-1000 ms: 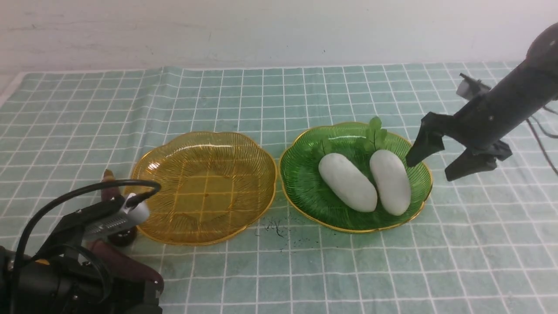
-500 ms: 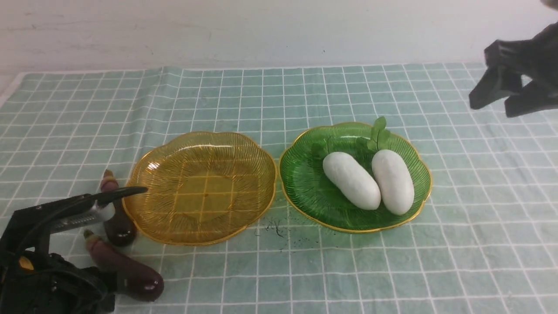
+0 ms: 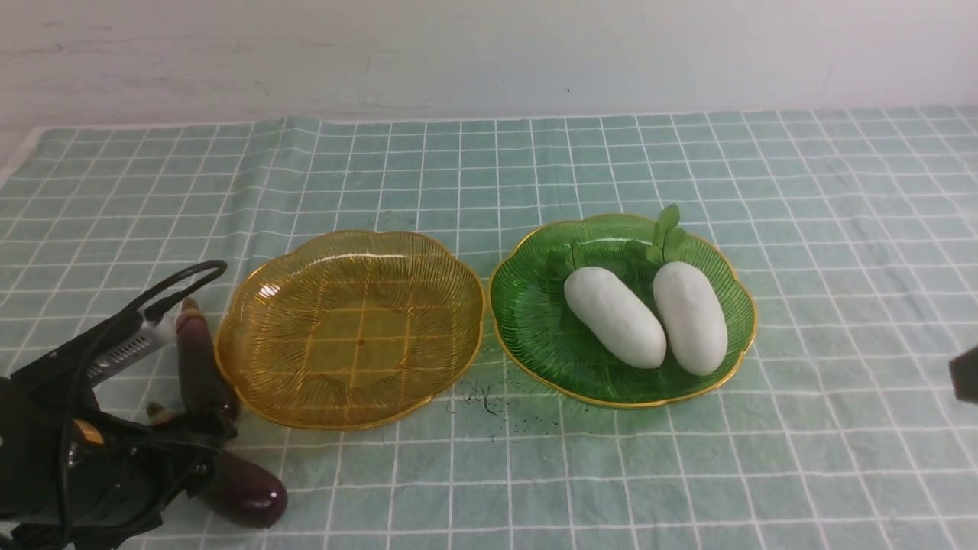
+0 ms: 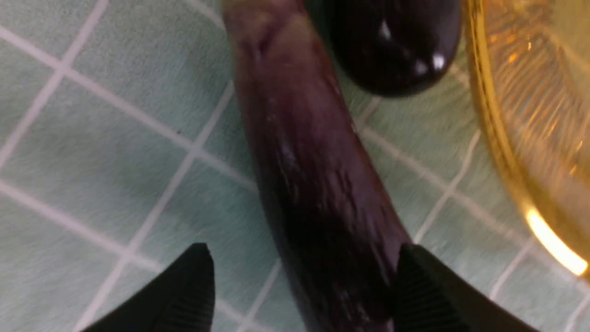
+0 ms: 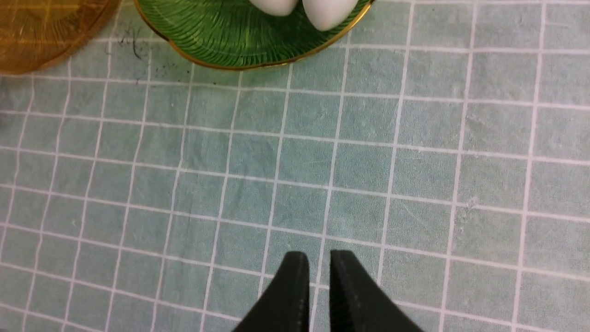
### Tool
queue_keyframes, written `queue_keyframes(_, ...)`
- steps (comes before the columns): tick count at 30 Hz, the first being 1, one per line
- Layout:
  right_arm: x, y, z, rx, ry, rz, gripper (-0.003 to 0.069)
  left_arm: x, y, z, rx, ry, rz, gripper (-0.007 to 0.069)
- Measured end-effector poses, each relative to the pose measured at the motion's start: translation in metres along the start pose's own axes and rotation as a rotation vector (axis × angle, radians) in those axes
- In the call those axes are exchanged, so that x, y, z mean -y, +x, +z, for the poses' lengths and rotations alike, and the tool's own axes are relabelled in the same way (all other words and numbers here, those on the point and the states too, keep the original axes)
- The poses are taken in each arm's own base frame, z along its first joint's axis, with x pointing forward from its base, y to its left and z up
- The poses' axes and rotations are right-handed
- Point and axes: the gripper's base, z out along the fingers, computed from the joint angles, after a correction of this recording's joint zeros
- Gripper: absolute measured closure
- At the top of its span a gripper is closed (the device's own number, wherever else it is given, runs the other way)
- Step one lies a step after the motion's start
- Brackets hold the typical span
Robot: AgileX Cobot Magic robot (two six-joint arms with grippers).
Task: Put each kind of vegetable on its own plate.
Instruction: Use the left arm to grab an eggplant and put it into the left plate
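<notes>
Two white radishes (image 3: 615,317) (image 3: 690,317) lie side by side in the green plate (image 3: 535,336). The amber plate (image 3: 351,328) holds nothing. Two dark purple eggplants lie on the cloth left of the amber plate: the far one (image 3: 199,367) by its rim, the near one (image 3: 248,493) in front. My left gripper (image 3: 191,451) is open and straddles the near eggplant (image 4: 313,184); one finger (image 4: 428,295) touches its side, the other stands apart. The far eggplant's round end (image 4: 392,46) lies beside the amber rim (image 4: 502,138). My right gripper (image 5: 318,272) is shut and empty above bare cloth.
A teal checked cloth (image 3: 489,176) covers the table up to a white wall. Small dark specks (image 3: 485,401) lie between the plates' near edges. Only a dark piece of the right arm (image 3: 964,374) shows at the front view's right edge.
The right arm has drawn back from the green plate, up and then almost out of the front view. The left gripper has come down around the near eggplant.
</notes>
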Motion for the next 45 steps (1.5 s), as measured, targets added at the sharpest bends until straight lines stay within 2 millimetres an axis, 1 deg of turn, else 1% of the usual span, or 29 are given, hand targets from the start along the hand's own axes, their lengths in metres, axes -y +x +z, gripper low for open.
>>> queue_keyframes(2,0.0,0.002,-0.001,0.002,0.0,-0.01,0.0601,0.002,-0.003,0.007,0.018,0.011,-0.028,0.0166)
queue_keyframes(8,0.0,0.003,-0.001,0.002,0.0,-0.018,0.0601,0.004,-0.006,0.016,0.033,0.017,-0.043,0.0166)
queue_keyframes(13,0.0,0.003,-0.001,0.002,0.0,-0.018,0.0603,0.001,-0.003,0.022,-0.002,-0.013,-0.04,0.0166)
queue_keyframes(18,0.0,0.003,-0.001,0.002,0.0,-0.018,0.0603,0.001,-0.002,0.023,-0.012,-0.021,-0.037,0.0169)
queue_keyframes(22,0.0,0.003,-0.001,0.002,0.0,-0.018,0.0603,-0.001,0.0,0.023,-0.033,-0.036,-0.008,0.021)
queue_keyframes(24,0.0,0.003,-0.001,0.002,0.0,-0.018,0.0603,-0.002,0.003,0.021,-0.065,-0.053,0.046,0.027)
queue_keyframes(27,0.0,0.003,-0.001,0.002,0.0,-0.018,0.0603,-0.005,0.008,0.012,-0.123,-0.077,0.149,0.027)
queue_keyframes(28,0.0,0.003,-0.001,0.002,0.0,-0.018,0.0603,-0.005,0.008,0.011,-0.127,-0.079,0.149,0.027)
queue_keyframes(29,0.0,0.003,-0.001,0.002,0.0,-0.018,0.0603,-0.006,0.011,0.002,-0.169,-0.092,0.22,0.027)
queue_keyframes(31,0.0,0.003,-0.001,0.002,0.0,-0.018,0.0603,-0.003,0.008,-0.01,-0.184,-0.093,0.298,0.027)
queue_keyframes(34,0.0,0.003,-0.001,0.002,0.0,-0.019,0.0603,0.009,-0.003,-0.034,-0.168,-0.068,0.393,0.027)
queue_keyframes(35,0.0,0.003,-0.001,0.002,0.0,-0.019,0.0603,0.009,-0.003,-0.036,-0.168,-0.067,0.397,0.027)
queue_keyframes(36,0.0,0.003,-0.001,0.002,0.0,-0.019,0.0603,0.019,-0.012,-0.048,-0.133,-0.033,0.415,0.027)
queue_keyframes(37,0.0,0.003,-0.001,0.002,0.0,-0.019,0.0603,0.02,-0.013,-0.05,-0.13,-0.027,0.414,0.027)
queue_keyframes(38,0.0,0.003,-0.001,0.002,0.0,-0.019,0.0603,0.032,-0.023,-0.061,-0.095,0.013,0.416,0.027)
queue_keyframes(42,0.0,0.003,-0.001,0.002,0.0,-0.019,0.0603,0.05,-0.037,-0.073,-0.105,0.049,0.464,0.027)
queue_keyframes(45,0.0,0.003,-0.001,0.002,0.0,-0.019,0.0603,0.055,-0.042,-0.073,-0.151,0.039,0.497,0.027)
